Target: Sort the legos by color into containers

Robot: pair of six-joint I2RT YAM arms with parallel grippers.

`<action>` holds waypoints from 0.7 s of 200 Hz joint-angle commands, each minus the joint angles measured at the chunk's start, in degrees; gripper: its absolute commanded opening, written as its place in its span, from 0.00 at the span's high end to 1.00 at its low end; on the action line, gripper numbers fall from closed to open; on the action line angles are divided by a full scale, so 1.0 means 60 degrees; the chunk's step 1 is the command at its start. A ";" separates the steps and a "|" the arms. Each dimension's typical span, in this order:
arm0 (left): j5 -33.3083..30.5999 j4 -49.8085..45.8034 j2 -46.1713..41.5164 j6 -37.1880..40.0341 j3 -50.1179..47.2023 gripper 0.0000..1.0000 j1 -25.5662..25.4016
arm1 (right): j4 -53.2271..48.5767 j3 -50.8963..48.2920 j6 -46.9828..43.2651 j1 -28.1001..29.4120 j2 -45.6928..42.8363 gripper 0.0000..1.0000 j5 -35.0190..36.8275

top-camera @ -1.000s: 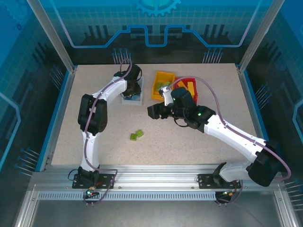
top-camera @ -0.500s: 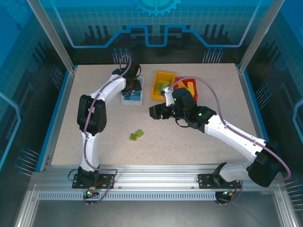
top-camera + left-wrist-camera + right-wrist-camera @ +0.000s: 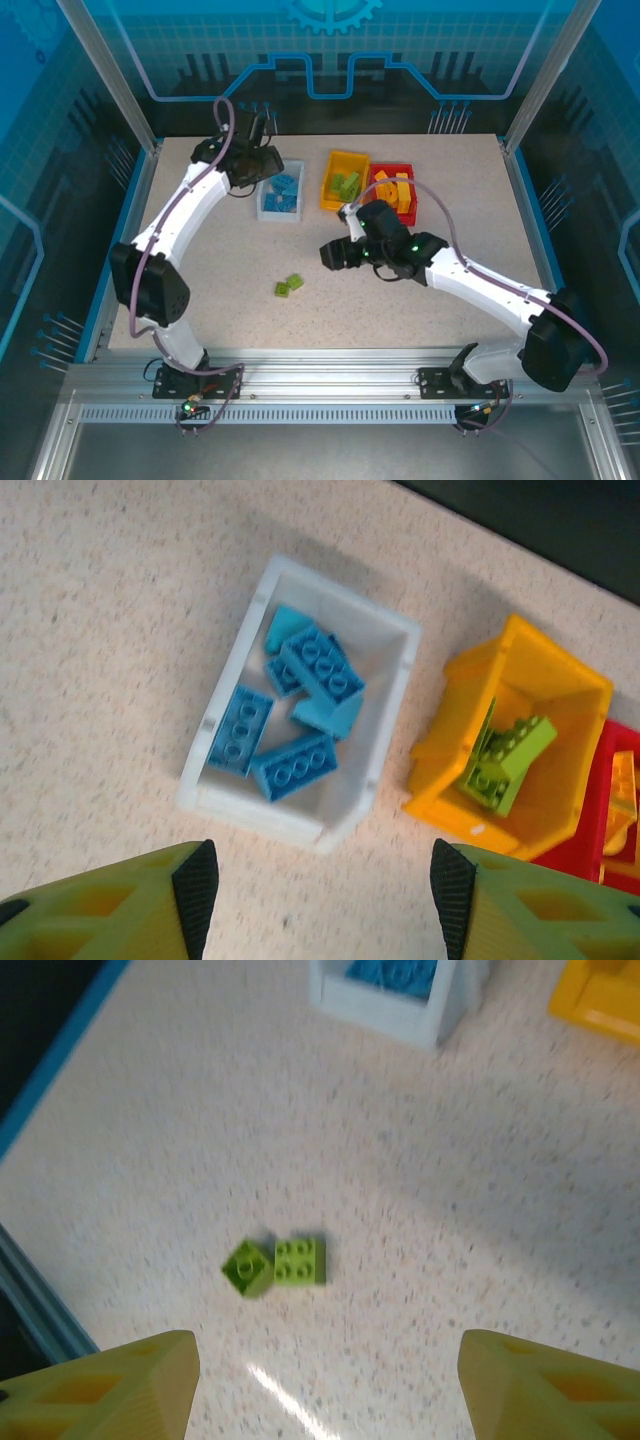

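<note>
Legos: two green loose; containers: three

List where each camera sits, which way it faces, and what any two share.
Top external: overhead at the near edge, looking down on the table; left arm and right arm in frame.
Left wrist: above the white bin, facing down; left tool, open, at bottom edge.
Right wrist: facing down at two green legos; right tool, open, at bottom.
Shared: both wrist views catch the white bin and yellow bin.
</note>
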 commanded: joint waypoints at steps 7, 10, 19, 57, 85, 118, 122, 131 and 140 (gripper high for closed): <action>0.1423 -0.0639 -0.1592 0.0155 -0.1353 0.39 0.0071 | -0.0681 -0.0081 -0.0595 0.1083 0.0503 0.29 0.0683; 0.1574 -0.0631 -0.1767 0.0167 -0.1570 0.39 0.0064 | -0.0668 -0.0123 -0.0558 0.1160 0.0561 0.29 0.0715; 0.1909 -0.0551 -0.2278 0.0203 -0.2186 0.39 0.0057 | -0.0613 -0.0259 -0.0418 0.1326 0.0707 0.29 0.0779; 0.3073 -0.0458 -0.4431 0.0055 -0.4426 0.40 0.0042 | -0.0863 -0.0049 -0.0308 0.2110 0.1960 0.28 0.1180; 0.3879 -0.0019 -0.5813 -0.0473 -0.6001 0.40 0.0028 | -0.1047 0.0642 -0.0177 0.2537 0.3198 0.28 0.1482; 0.4014 0.0142 -0.7033 -0.0778 -0.6788 0.40 0.0027 | -0.0990 0.1381 -0.0042 0.2541 0.4255 0.29 0.1792; 0.4038 0.0158 -0.7140 -0.0794 -0.6820 0.40 0.0035 | -0.1007 0.1501 -0.0041 0.2539 0.4370 0.29 0.1797; 0.4034 0.0132 -0.7324 -0.0801 -0.6843 0.40 0.0027 | -0.1085 0.1800 -0.0076 0.2542 0.4673 0.29 0.1749; 0.4084 0.0089 -0.7458 -0.0776 -0.6832 0.40 0.0027 | -0.1243 0.2139 -0.0039 0.2521 0.5001 0.29 0.1833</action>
